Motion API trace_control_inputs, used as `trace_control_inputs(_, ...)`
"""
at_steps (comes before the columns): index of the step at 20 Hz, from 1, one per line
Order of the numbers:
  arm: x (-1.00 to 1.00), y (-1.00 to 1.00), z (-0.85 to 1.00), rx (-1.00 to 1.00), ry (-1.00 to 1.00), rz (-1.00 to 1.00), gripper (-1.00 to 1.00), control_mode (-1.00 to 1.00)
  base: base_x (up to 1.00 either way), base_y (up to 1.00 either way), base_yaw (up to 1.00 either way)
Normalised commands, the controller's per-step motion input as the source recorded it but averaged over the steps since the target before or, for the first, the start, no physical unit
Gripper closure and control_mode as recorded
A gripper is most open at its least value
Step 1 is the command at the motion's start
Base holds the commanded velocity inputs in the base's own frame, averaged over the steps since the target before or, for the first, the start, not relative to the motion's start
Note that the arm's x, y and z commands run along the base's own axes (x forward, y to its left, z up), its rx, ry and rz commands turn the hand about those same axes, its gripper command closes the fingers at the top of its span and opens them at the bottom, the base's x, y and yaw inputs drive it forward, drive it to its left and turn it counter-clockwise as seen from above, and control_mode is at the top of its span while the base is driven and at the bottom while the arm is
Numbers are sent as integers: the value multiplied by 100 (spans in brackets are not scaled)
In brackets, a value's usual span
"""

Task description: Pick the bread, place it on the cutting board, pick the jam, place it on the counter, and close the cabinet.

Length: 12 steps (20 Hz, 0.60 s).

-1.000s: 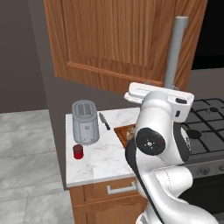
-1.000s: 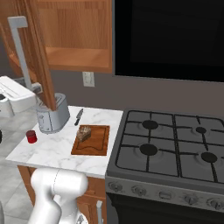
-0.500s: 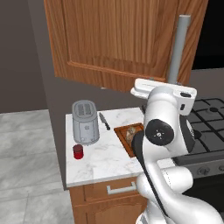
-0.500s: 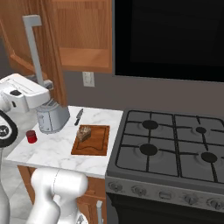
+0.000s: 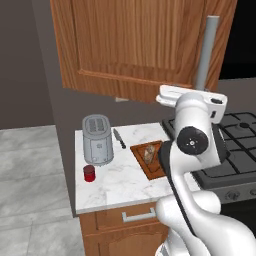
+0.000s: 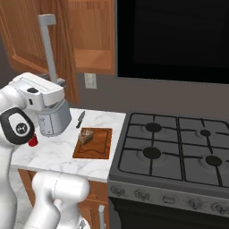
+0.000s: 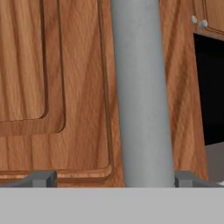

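Bread point(image 5: 149, 153) sits on cutting board point(image 5: 152, 159), right side of tabletop point(image 5: 125, 180); jam point(image 5: 89, 173) near the left edge, in front of toaster point(image 5: 97, 139). Left: close cabinet point(image 5: 135, 45), door ajar. End effector point(image 7: 111, 179) spread wide, straddling the bar handle point(image 7: 142, 87); contact unclear. Cabinet interior hidden.

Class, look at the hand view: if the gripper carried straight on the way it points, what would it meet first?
Most likely the cabinet's grey bar handle, which stands between the open gripper's fingertips, with the cabinet door just behind it; exact depth is unclear.
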Motion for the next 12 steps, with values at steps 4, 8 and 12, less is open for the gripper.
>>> trace_control_inputs(4, 36, -4, 0, 0, 0, 4, -100, -100, 0, 0, 0)
trace_control_inputs(8, 36, -1, 0, 0, 0, 3, -100, -100, 0, 0, 0)
trace_control_inputs(12, 35, -1, 0, 0, 0, 3, -100, -100, 0, 0, 0)
